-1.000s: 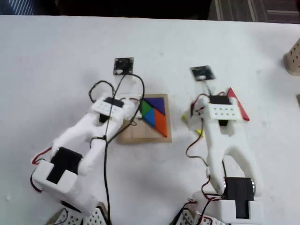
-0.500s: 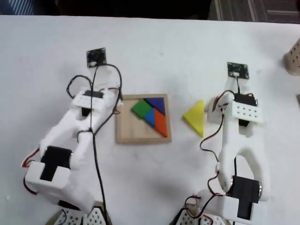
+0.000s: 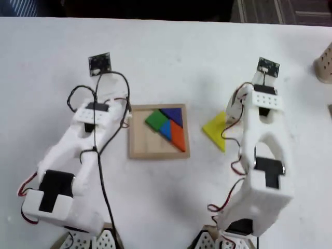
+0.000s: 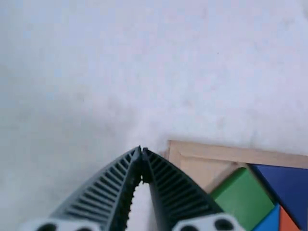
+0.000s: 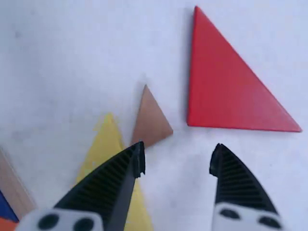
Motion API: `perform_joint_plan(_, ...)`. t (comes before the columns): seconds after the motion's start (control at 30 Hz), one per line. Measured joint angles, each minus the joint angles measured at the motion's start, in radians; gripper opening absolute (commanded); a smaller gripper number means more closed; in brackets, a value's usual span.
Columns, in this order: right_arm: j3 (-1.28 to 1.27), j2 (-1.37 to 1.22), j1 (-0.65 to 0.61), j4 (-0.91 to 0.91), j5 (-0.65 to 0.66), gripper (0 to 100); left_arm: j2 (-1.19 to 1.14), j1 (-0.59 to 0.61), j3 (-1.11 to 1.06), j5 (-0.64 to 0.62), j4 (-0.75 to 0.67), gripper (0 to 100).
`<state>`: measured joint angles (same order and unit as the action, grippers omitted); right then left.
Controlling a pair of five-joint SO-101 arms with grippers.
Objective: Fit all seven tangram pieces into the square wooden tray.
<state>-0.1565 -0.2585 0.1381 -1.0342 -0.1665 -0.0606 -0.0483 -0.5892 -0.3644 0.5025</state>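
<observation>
Wooden tray (image 3: 150, 148) mid-table, part filled: green piece (image 3: 154, 120) and orange piece (image 3: 178, 137) inside. Yellow triangle (image 3: 215, 129) on table right of tray; brown triangle (image 5: 150, 120) beside it, red triangle (image 5: 226, 96) near. Right gripper (image 5: 177, 153) spread wide above these. Left gripper (image 4: 142, 154) pinched together, holding nothing, by a tray corner.

One wooden tray (image 3: 148, 146) holds four pieces: one green piece (image 3: 154, 120), one dark blue piece (image 3: 175, 114), one light blue piece (image 3: 166, 128) and one orange piece (image 3: 178, 138). Three triangles lie on the worktop (image 3: 171, 62) to its right: one yellow triangle (image 3: 215, 129), one brown triangle (image 5: 150, 120) and one red triangle (image 5: 226, 96). There are two arms, the left arm (image 3: 78, 150) and the right arm (image 3: 262, 145).
</observation>
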Motion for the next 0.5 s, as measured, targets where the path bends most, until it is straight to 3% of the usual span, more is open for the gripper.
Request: perform_joint_plan(0.5,0.394,-0.359,-0.066,-0.186,-0.009,21.9,0.0,-0.002,0.0,0.0,0.0,2)
